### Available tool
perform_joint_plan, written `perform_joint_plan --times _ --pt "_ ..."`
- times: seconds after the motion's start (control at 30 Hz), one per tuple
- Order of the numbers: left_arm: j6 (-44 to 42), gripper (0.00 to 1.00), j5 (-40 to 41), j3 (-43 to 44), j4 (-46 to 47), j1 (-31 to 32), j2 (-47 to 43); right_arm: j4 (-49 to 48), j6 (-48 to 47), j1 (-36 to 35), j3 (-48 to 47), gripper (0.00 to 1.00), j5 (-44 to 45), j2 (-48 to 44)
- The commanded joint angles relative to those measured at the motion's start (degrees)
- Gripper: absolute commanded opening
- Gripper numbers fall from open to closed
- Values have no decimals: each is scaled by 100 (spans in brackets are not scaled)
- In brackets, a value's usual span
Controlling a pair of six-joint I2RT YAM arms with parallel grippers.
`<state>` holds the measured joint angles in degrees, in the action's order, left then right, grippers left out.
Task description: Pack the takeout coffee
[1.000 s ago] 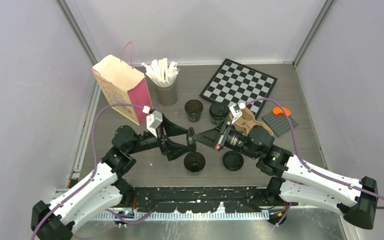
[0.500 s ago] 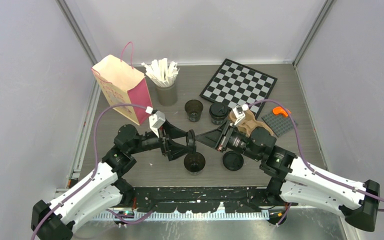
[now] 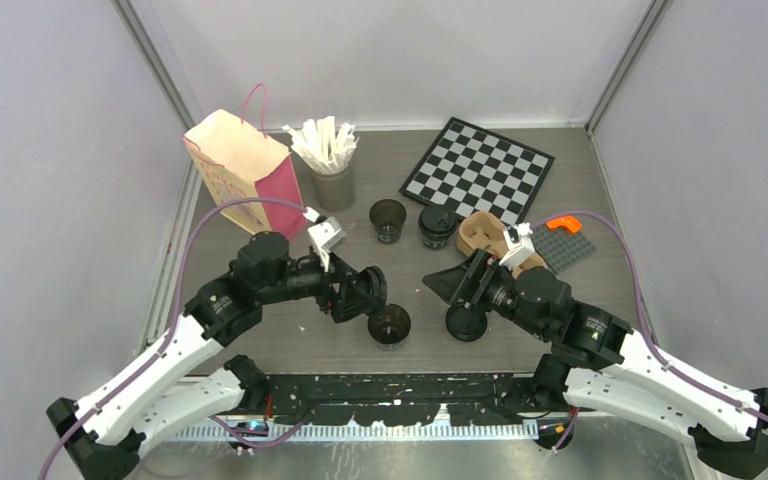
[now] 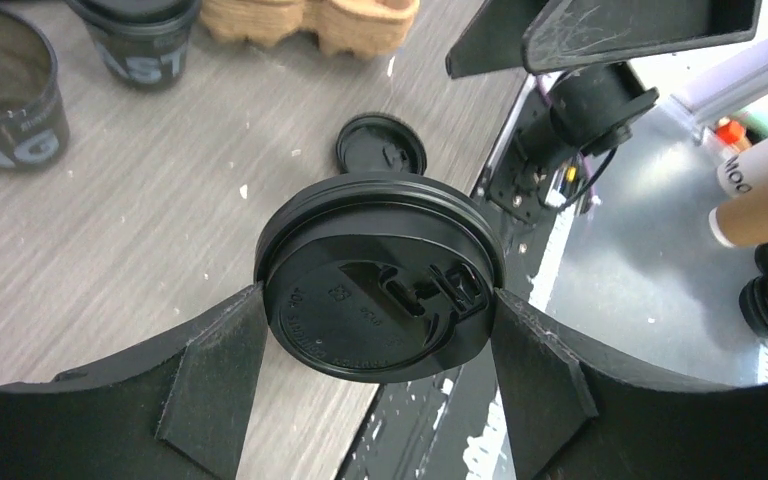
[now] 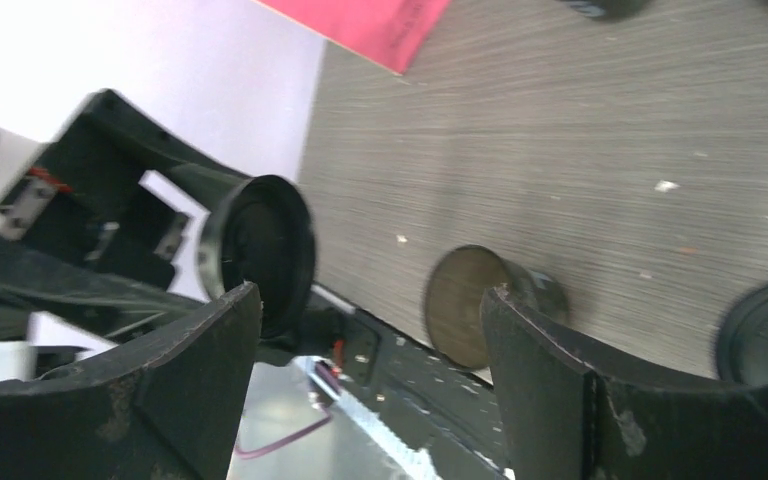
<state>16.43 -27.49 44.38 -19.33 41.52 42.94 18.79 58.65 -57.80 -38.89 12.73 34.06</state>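
— From above, where did the cups stand?

— The near open cup (image 3: pixel 389 325) stood by the front edge, with a loose lid (image 3: pixel 466 322) lying flat at its three o'clock. At its twelve o'clock stood the far open cup (image 3: pixel 388 220) and, just beside that, a lidded cup (image 3: pixel 438 226). The left gripper (image 3: pixel 368 297) hung at the near open cup's eleven o'clock. The right gripper (image 3: pixel 445 282) was at its two o'clock, fingers spread.

— And the left wrist camera?

— The left fingers (image 4: pixel 215 380) were clamped on the rim of a round black held lid (image 4: pixel 380 290) (top face toward the lens), above the table.

— The right wrist?

— Its fingers (image 5: pixel 550 380) stood wide apart with nothing between them. The held lid showed at nine o'clock from frame centre, the near open cup at four o'clock.
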Motion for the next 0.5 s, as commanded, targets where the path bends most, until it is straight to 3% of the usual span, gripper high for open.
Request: perform_joint_plan --times 0.0,0.2,0.47 --pt "-243 66 962 748 -1538 530 623 1014 -408 -28 -207 85 554 -44" --pt "-52 63 1652 1735 -2642 1127 1842 1574 -657 -33 -371 85 598 77" --pt "-19 66 2178 2433 -3078 1537 2903 1723 -679 -35 -286 85 670 -186"
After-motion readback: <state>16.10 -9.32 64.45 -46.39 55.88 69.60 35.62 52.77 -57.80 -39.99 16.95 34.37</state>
